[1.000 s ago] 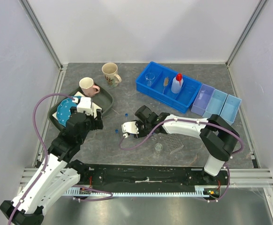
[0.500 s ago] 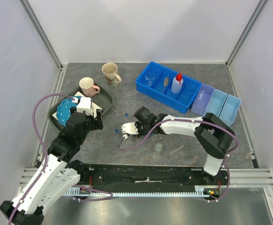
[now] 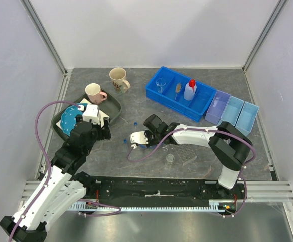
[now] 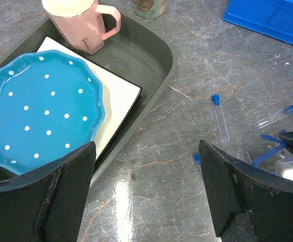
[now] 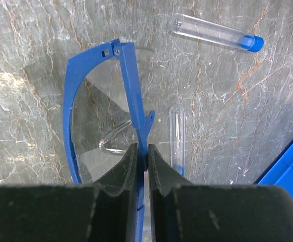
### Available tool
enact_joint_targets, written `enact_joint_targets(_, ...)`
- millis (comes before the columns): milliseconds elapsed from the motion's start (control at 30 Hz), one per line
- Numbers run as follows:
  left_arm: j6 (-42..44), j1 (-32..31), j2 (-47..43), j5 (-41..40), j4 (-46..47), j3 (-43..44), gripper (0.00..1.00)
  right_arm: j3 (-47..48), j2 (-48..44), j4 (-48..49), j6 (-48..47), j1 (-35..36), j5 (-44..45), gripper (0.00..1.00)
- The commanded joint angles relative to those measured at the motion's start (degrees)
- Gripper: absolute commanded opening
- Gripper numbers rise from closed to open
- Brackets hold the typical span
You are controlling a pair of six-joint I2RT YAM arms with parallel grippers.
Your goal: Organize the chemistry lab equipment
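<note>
The blue-framed goggles (image 5: 126,75) lie on the grey table, and my right gripper (image 5: 143,151) is shut on their frame bar. Two blue-capped tubes (image 5: 214,33) (image 5: 176,136) lie beside them. From above, the right gripper (image 3: 139,140) sits mid-table, with a small beaker (image 3: 170,159) and the clear tube rack (image 3: 187,154) near it. The blue bin (image 3: 202,103) holds a flask (image 3: 160,84), a thin brush (image 3: 177,89) and the squeeze bottle (image 3: 189,89). My left gripper (image 4: 146,151) hangs open above bare table by the tray, holding nothing.
A dark tray (image 3: 114,108) at the left holds the blue dotted plate (image 3: 68,120) and a pink mug (image 3: 94,93). A beige mug (image 3: 118,78) stands behind it. Three pale blue bins (image 3: 232,112) line the right side.
My right gripper's jaws have closed onto the goggles' frame. The left arm has not moved.
</note>
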Motion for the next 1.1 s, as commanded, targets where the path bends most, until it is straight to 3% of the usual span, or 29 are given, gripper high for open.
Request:
enact_joint_targets(0, -0.62, 0.28, -0.66, -0.01, 2.02, 1.53, 0.89, 1.21, -2.41, -1.2, 0.19, 0.23, -1.89, 0.06)
enact_joint_targets(333, -0.54, 0.28, -0.49, 0.25, 2.11, 1.53, 0.89, 9.29, -5.66, -9.37, 6.15, -0.56, -9.17, 0.0)
enact_joint_targets(533, -0.54, 0.28, -0.75, 0.6, 2.2, 1.53, 0.89, 13.86, -8.12, -12.28, 12.22, -7.76, -18.67, 0.0)
enact_joint_targets(733, -0.45, 0.28, -1.01, 0.87, 2.2, 1.53, 0.89, 15.1, -12.6, -11.32, 21.09, -19.36, -28.5, 0.0)
enact_joint_targets(1067, -0.36, 0.28, -1.19, 1.92, 2.37, 1.53, 0.89, 4.3, -22.71, 2.56, 49.3, -43.35, -35.2, 0.0)
